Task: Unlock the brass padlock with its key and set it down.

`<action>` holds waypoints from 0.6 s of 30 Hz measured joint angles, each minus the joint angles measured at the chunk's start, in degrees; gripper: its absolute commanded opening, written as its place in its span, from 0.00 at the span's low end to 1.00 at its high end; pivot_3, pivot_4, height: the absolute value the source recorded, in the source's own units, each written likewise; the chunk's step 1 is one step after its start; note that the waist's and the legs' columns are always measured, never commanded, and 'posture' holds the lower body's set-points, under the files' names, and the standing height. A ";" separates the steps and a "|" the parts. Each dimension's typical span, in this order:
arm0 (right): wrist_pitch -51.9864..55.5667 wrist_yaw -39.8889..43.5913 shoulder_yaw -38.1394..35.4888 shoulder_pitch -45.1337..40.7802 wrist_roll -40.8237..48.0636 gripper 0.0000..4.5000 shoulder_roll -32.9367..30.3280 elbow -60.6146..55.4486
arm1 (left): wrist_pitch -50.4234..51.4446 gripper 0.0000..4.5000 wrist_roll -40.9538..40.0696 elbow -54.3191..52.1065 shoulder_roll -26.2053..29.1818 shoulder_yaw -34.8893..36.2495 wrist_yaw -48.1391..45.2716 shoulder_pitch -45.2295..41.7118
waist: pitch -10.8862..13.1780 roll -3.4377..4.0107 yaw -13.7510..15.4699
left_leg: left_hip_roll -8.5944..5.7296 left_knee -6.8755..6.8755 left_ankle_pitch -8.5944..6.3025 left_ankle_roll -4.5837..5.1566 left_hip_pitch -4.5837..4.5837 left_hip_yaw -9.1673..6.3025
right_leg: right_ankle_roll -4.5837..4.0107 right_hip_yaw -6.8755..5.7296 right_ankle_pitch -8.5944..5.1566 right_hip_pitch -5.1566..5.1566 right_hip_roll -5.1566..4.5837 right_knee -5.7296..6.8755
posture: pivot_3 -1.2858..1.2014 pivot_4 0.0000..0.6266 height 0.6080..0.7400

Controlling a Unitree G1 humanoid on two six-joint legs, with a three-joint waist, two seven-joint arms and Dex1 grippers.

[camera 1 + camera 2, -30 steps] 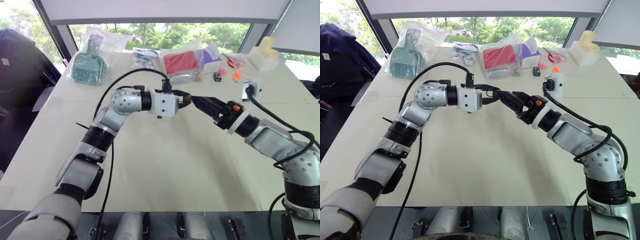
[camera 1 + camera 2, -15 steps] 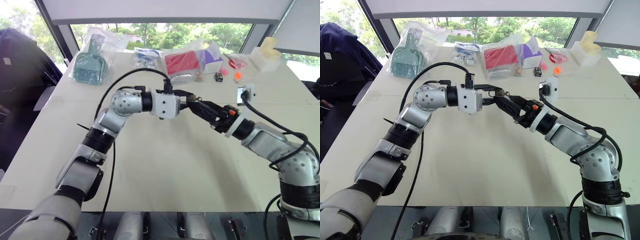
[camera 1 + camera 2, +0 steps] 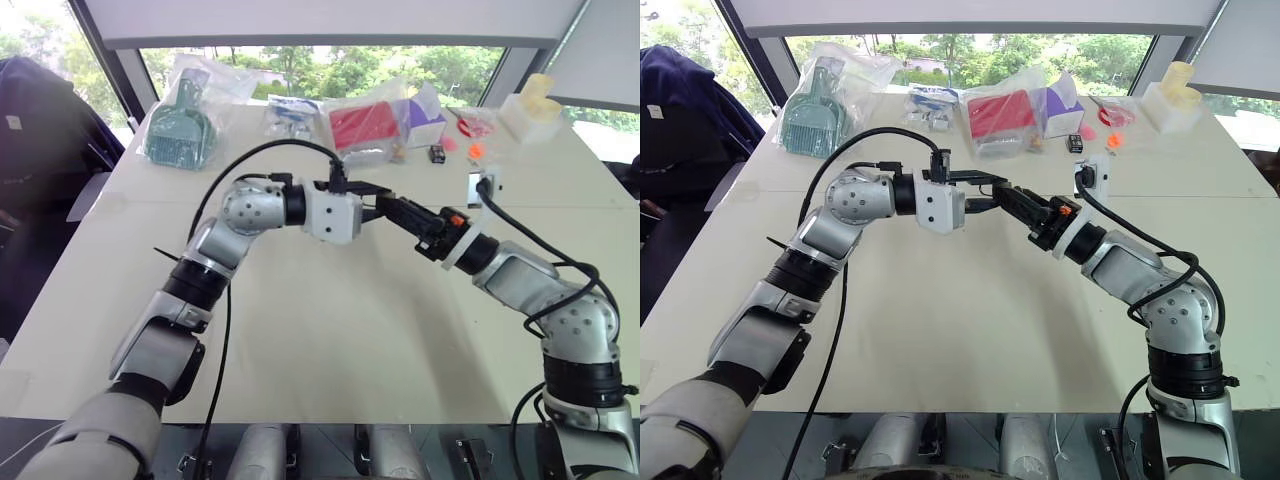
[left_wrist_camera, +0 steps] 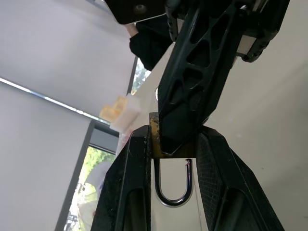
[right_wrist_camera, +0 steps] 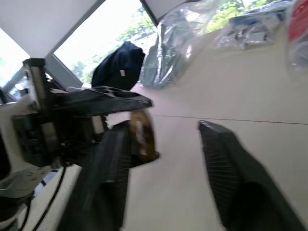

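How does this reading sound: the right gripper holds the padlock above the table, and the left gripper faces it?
Wrong on the sides. The left gripper holds the padlock above the table, clamped between its fingers, and the right gripper faces it. The left wrist view shows this.

I'm looking over a pale beige tabletop [image 3: 330, 340]; lying along its far edge are a bagged teal dustpan [image 3: 178, 135], a bagged red box [image 3: 362, 126], a purple carton [image 3: 425, 118] and a cream foam block [image 3: 527, 112].
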 measured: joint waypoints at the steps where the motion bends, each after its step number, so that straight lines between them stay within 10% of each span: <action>1: 0.22 0.11 0.01 -0.08 -0.32 0.01 -0.09 -0.42 | 0.01 0.15 -0.11 0.09 0.07 -0.01 -0.25 0.00 | 0.00 0.00 0.01 | 0.00 0.00 0.00 0.00 0.00 0.00 | 0.00 0.00 0.00 0.00 0.00 0.00 | 0.52 0.24 1.00; 4: 0.66 0.23 -0.01 -0.16 -0.78 0.01 -0.02 -0.52 | 0.01 0.15 -0.26 0.21 0.08 -0.01 -0.51 0.06 | 0.00 0.00 0.00 | 0.00 0.00 0.00 0.00 0.00 0.00 | 0.00 0.00 0.00 0.00 0.00 0.00 | 0.52 0.24 1.00; 12: 1.05 -2.06 -0.20 -0.04 -1.48 0.00 1.47 0.97 | 1.54 0.99 -1.45 -0.15 0.54 0.07 -2.47 0.08 | 0.00 0.00 -0.02 | 0.00 0.00 0.00 0.00 0.00 0.00 | 0.00 0.00 0.00 0.00 0.00 0.00 | 0.52 0.24 1.00; 18: 1.51 -2.32 -1.06 0.03 -2.02 0.00 1.59 1.28 | 24.19 0.99 -15.15 -1.34 1.38 6.51 -7.75 0.07 | 0.00 0.00 -0.29 | 0.01 0.00 0.01 -0.01 0.01 -0.01 | 0.02 0.00 0.00 -0.02 0.02 0.05 | 0.52 0.24 1.00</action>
